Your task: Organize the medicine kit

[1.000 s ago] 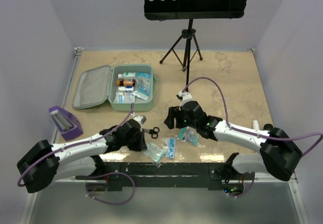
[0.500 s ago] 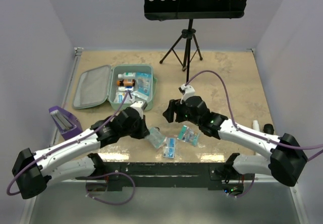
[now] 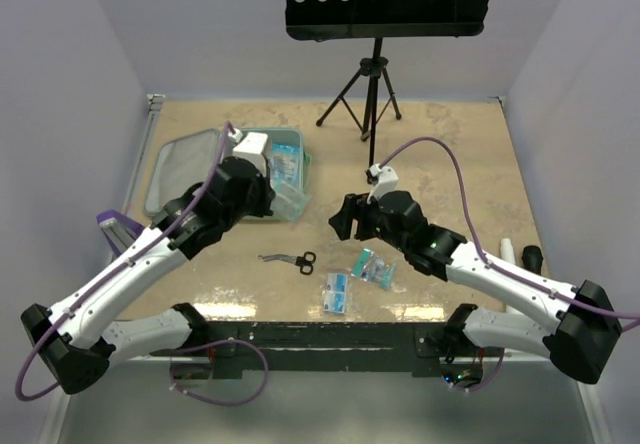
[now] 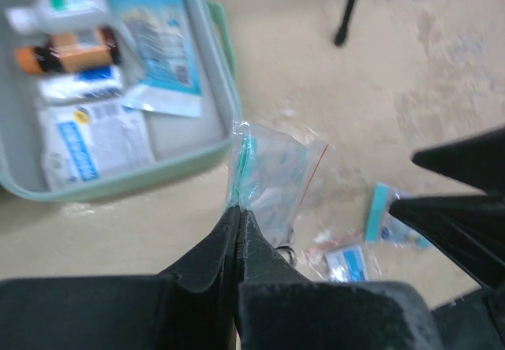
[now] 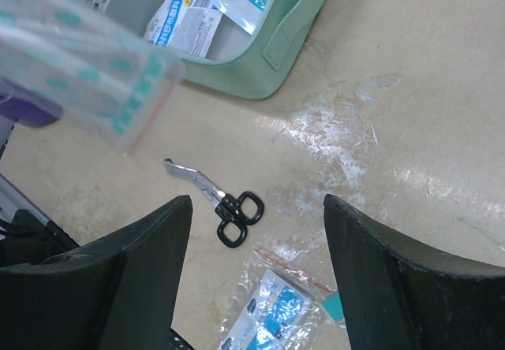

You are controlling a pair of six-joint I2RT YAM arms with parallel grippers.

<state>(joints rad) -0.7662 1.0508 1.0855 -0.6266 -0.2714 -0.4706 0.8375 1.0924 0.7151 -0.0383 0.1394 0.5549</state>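
Mint-green hinged tin case [image 3: 180,169] lies open toward the tabletop's far left corner, its tray already holding bottles and sachets. From above, the left gripper [image 3: 270,198] hangs a clear zip bag with teal contents [image 3: 288,202] over the tray's near right corner, while the right gripper [image 3: 341,218] hovers mid-table, holding nothing; black-handled scissors [image 3: 293,259] and two small blue packets [image 3: 338,290] lie toward the near edge. The left wrist view shows the fingers pinched together on just the bag's top seam. The right wrist view shows its fingers well apart above the scissors. With so thin a hold, the bag may slip, or catch the rim and slide outside the case.
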